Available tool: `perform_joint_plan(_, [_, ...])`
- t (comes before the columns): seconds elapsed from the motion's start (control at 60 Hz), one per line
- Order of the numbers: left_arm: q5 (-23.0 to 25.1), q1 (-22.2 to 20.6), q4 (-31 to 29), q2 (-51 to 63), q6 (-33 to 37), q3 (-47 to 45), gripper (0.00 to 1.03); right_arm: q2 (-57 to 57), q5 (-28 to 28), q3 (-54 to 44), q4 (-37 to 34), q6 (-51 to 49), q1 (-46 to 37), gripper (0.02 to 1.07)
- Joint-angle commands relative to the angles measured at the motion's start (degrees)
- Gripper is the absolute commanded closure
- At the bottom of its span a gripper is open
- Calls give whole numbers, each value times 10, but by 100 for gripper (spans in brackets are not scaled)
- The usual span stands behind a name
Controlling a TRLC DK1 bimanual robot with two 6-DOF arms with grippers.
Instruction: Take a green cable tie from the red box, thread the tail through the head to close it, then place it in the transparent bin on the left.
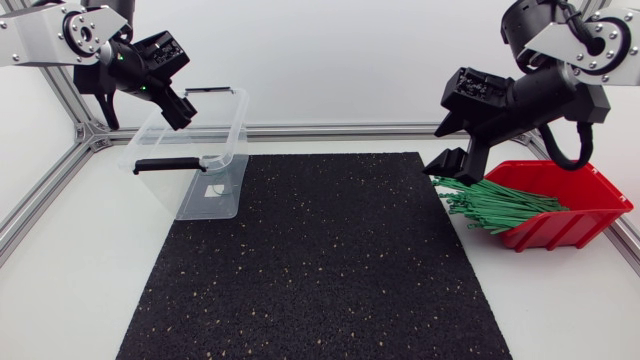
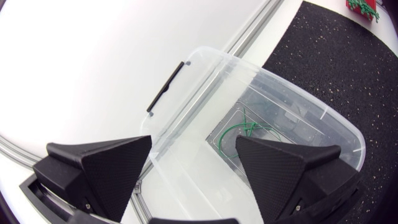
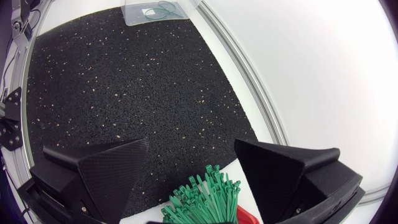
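Head view: left gripper (image 1: 181, 106) hangs over the transparent bin (image 1: 215, 188) at the black mat's (image 1: 310, 270) 10 o'clock. Right gripper (image 1: 446, 150) hovers over green cable ties (image 1: 495, 205) spilling from the red box (image 1: 580, 200) at 3 o'clock. Left wrist view: jaws spread wide and empty, with a looped green tie (image 2: 239, 132) in the bin beneath. Right wrist view: jaws wide apart and empty, ties just below.

Your scene in colour: green cable ties (image 1: 495, 205), a red box (image 1: 592, 205), a black mat (image 1: 310, 270) flecked with pale specks, a white table (image 1: 60, 290), a clear bin (image 1: 215, 190) with black handles (image 1: 168, 165); left gripper (image 2: 193, 141) and right gripper (image 3: 191, 143) matte black.
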Motion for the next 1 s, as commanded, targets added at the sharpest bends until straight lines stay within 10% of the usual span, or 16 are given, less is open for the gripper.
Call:
perform_joint_plan(0.0, [7,-5,36,-66,-19,-46,3,-19,7,-18,-14,10,-11,7])
perform_joint_plan(0.417, [25,-28,180,-263,-140,-257,4,-186,-55,-169,174,117,-126,7])
perform_joint_plan(0.983, [2,-54,218,-510,-265,-501,4,-372,-36,-384,310,239,-188,7])
